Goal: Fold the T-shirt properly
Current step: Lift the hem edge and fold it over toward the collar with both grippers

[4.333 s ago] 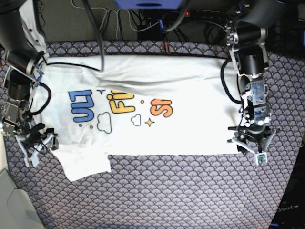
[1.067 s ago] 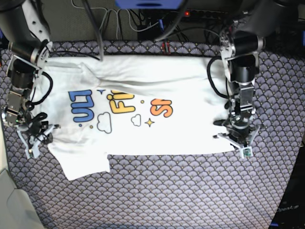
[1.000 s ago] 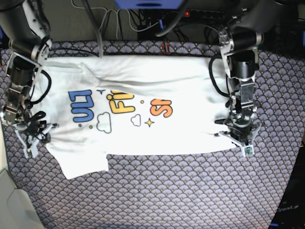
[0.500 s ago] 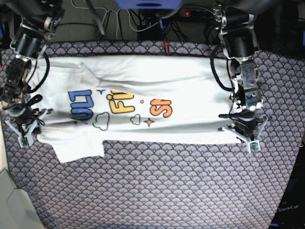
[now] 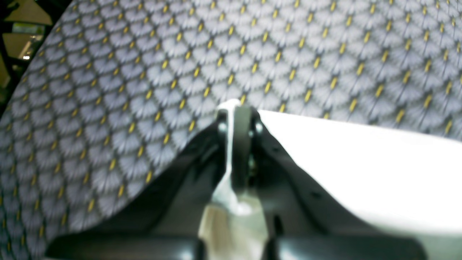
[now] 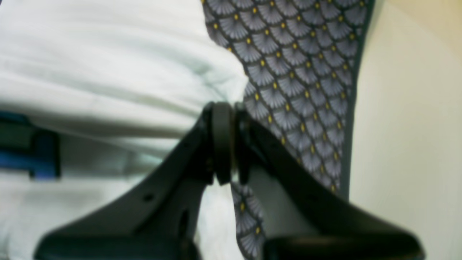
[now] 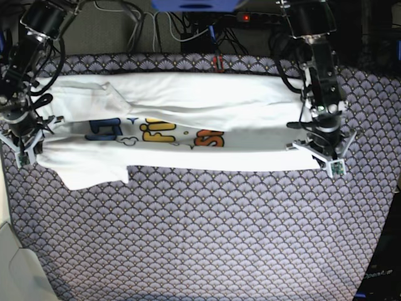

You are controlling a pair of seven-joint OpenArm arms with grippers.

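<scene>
Across the scale-patterned tabletop (image 7: 207,238), T-shirt (image 7: 188,106) spread wide, near edge raised by left fingers (image 7: 321,150) and right fingers (image 7: 24,139) pinched shut on its corners, mid lengthwise fold, likely needing both carried farther over and lowered evenly.

One overhead view, two close wrist views

Base looks straight down on the grey scallop-patterned cloth table (image 7: 207,238); both wrist cameras peer along their closed fingers at its opposite edges, sharing that cloth
</scene>
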